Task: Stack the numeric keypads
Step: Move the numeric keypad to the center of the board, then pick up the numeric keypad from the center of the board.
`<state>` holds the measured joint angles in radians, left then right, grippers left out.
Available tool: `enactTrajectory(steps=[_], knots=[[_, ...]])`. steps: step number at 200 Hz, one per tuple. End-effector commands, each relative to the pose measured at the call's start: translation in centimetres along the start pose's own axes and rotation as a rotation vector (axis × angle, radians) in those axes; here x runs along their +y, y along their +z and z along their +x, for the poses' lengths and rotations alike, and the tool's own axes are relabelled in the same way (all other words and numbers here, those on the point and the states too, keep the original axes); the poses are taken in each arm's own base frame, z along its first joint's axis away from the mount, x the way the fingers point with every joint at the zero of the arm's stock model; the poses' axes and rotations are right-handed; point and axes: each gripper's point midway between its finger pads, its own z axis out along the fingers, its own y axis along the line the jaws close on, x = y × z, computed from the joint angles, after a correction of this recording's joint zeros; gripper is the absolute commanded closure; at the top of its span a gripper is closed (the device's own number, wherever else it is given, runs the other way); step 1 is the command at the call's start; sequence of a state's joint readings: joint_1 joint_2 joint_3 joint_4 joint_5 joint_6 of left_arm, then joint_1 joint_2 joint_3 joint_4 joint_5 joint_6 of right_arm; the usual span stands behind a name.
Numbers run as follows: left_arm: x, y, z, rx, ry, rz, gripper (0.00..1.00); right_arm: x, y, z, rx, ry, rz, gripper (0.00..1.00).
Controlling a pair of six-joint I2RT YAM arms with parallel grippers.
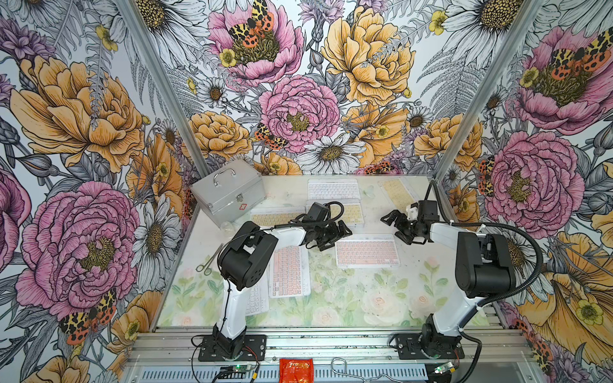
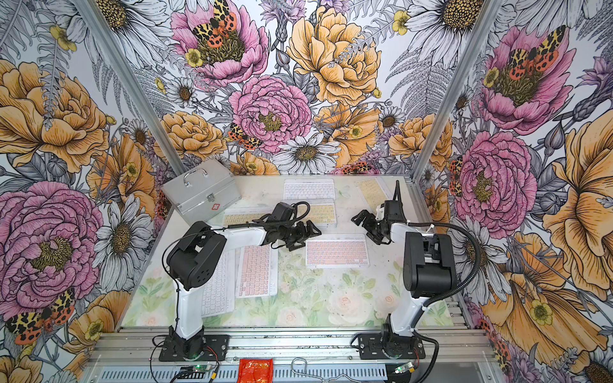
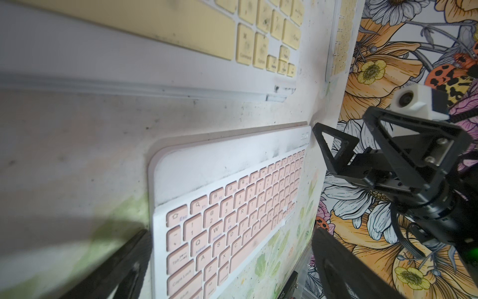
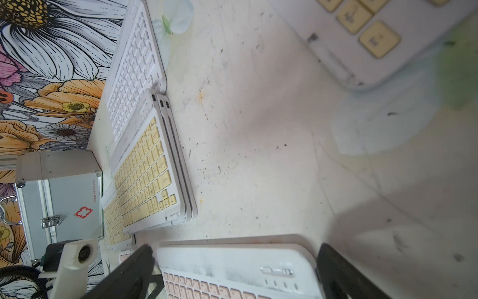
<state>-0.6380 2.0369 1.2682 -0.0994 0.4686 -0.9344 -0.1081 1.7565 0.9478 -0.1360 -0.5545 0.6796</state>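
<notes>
Left tool (image 1: 335, 237) and right tool (image 1: 396, 228) gape empty at the pink keypad's (image 1: 367, 253) 10 and 2 o'clock, probably for a two-sided lift.

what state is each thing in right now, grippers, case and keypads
left gripper, open, holding nothing
right gripper, open, holding nothing
silver case, lid shut, latch fastened
yellow stack, three keypads piled, yellow keys on top
middle pink keypad, lying flat, keys up
near pink keypad, lying flat, keys up
back white keypad, lying flat, keys up
</notes>
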Motion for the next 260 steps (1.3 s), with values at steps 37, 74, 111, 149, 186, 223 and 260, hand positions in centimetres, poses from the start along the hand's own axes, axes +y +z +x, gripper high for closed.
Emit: enactTrajectory(steps=[37, 74, 111, 149, 186, 223, 260], knots=[[4.5, 1.4, 0.8, 0.032, -0.041, -0.122, 0.01, -1.0, 0.2, 0.6, 0.000, 0.010, 0.016, 0.00], [4.7, 1.3, 0.9, 0.032, -0.041, -0.125, 0.01, -0.9, 0.6, 1.1, 0.018, 0.022, -0.003, 0.00], [4.9, 1.5, 0.8, 0.035, -0.043, -0.128, 0.01, 0.3, -0.2, 1.4, 0.011, 0.002, -0.042, 0.00], [5.0, 1.7, 0.6, 0.037, -0.044, -0.129, 0.01, 1.1, -0.1, 1.6, 0.006, 0.001, -0.095, 0.00], [5.4, 1.5, 0.6, 0.035, -0.048, -0.134, 0.01, 1.8, -0.3, 2.1, 0.009, -0.011, -0.119, 0.00], [5.5, 1.6, 0.5, 0.032, -0.051, -0.132, 0.01, 2.7, -1.0, 2.5, 0.005, -0.023, -0.136, 0.00], [5.7, 1.8, 0.5, 0.037, -0.059, -0.128, 0.01, 3.7, -1.7, 3.1, 0.005, -0.034, -0.166, 0.00]])
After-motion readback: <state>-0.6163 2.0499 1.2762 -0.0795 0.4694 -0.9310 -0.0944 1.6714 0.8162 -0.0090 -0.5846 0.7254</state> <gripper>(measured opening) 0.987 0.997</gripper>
